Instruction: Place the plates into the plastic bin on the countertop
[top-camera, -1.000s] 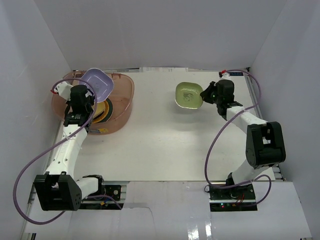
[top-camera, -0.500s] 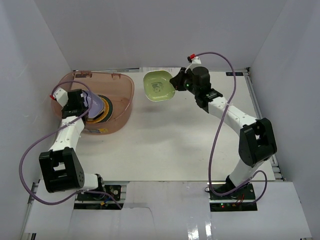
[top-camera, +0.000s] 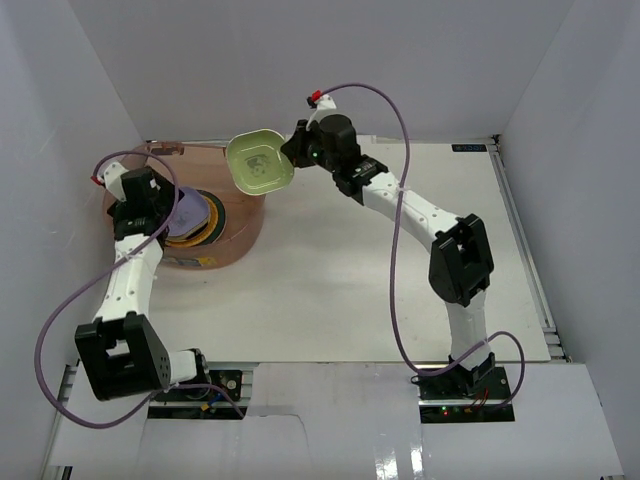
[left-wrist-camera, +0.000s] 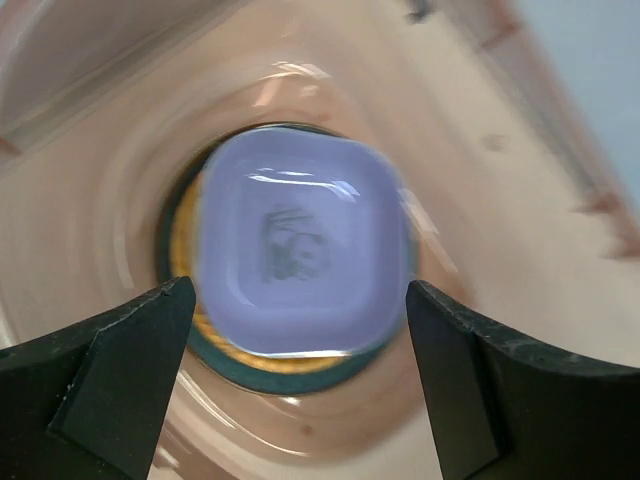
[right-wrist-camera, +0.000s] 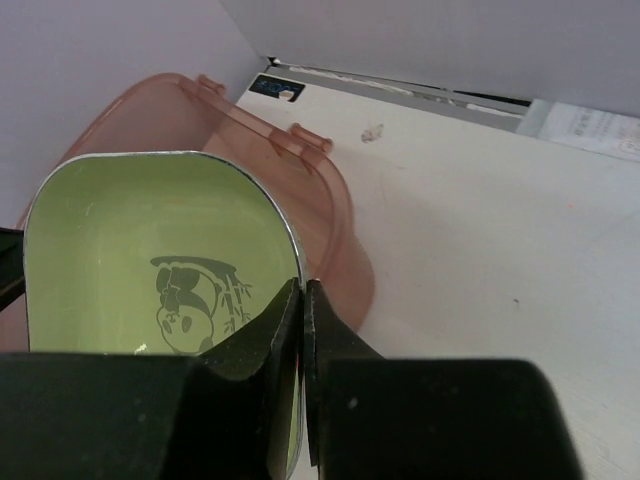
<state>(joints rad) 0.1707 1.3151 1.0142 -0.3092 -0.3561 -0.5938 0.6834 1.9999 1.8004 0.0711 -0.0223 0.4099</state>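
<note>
Released purple plate (left-wrist-camera: 295, 240) now lies beneath the spread left gripper (left-wrist-camera: 300, 300).

White arms (top-camera: 128, 290) with black joints, looping purple cables (top-camera: 392, 290) and red connector tips (top-camera: 313, 98)

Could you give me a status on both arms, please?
Left gripper open above purple plate, lying on stack in plastic bin. Right gripper shut on green plate, over bin's rim. No obstruction seen.
</note>
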